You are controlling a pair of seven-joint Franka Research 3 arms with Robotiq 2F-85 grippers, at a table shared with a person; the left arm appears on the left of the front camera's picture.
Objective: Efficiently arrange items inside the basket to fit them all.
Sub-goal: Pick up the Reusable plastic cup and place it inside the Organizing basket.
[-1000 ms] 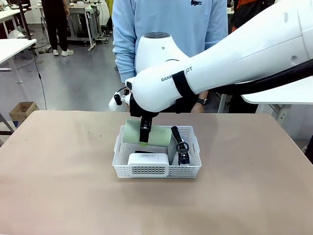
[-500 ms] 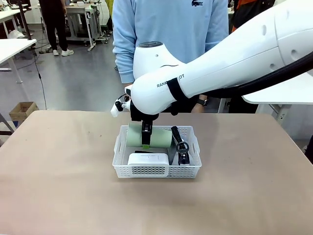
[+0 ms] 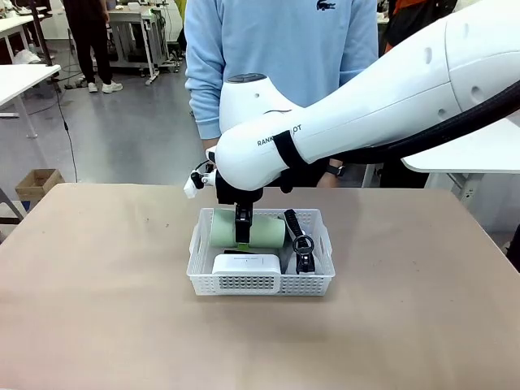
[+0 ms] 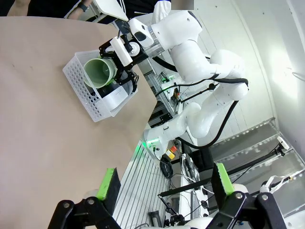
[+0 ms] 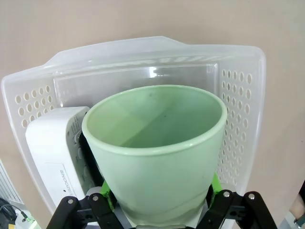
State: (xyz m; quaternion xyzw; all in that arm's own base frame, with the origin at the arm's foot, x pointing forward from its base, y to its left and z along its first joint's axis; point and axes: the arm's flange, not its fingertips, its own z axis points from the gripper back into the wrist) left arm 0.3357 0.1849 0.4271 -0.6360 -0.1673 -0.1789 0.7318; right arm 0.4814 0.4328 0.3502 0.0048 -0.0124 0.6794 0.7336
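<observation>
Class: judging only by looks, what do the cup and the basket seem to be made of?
Cup: probably plastic or glazed ceramic; pale green, smooth, with a soft sheen and a thick rounded rim. The look leaves it open.
Basket: moulded plastic, white and slightly translucent, glossy, with rows of punched holes in its walls.

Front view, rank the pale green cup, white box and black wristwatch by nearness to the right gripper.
1. Pale green cup, lying sideways, held in the right gripper.
2. Small white rectangular box, just below, near side.
3. Black wristwatch, along the basket's right.
</observation>
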